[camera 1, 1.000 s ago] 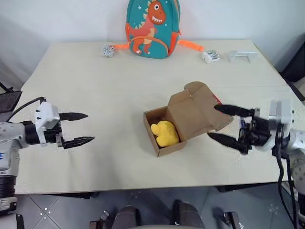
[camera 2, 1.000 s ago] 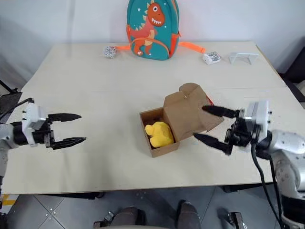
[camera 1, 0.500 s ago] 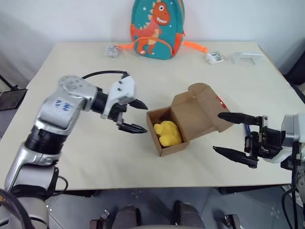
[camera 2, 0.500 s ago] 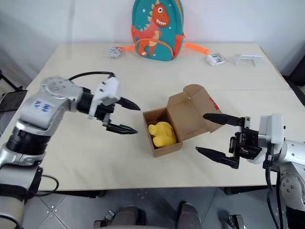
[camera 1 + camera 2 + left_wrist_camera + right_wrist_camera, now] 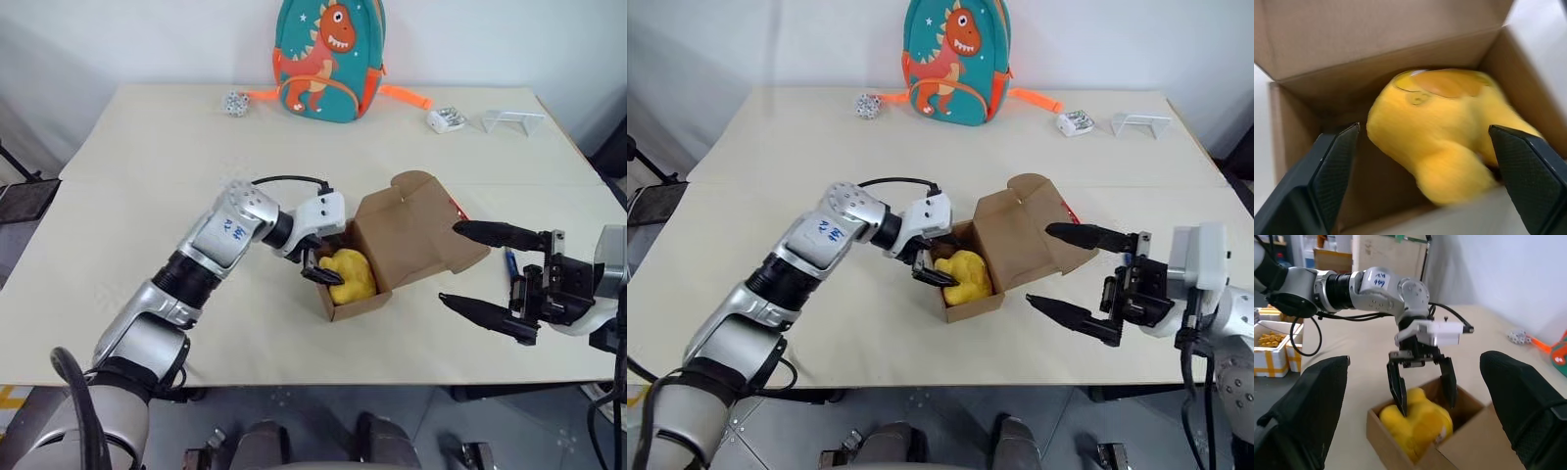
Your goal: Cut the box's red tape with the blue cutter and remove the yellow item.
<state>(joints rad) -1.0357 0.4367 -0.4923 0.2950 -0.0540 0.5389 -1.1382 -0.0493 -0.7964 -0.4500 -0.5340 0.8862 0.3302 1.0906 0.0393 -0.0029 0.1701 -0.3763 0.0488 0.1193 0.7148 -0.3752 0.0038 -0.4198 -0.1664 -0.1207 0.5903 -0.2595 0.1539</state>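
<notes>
Left hand [image 5: 939, 262]: has swung across to the open box [image 5: 991, 257], fingers spread wide astride the yellow item [image 5: 963, 275], gripping nothing.
Right hand [image 5: 1080, 277]: open, empty.
Meaning: grasp next.

Head cameras look down over the counter [image 5: 147, 147]; both wrist views face the open box [image 5: 1396, 431], the left far closer.

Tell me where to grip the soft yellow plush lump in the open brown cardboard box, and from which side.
Probably the yellow plush lump across its rounded middle, from above through the brown cardboard box's open top. The walls block side access, and the raised lid stands on the far side. The left gripper is open, a finger on either side of the lump, so closing there should seat it; soft plush should compress and hold.
</notes>
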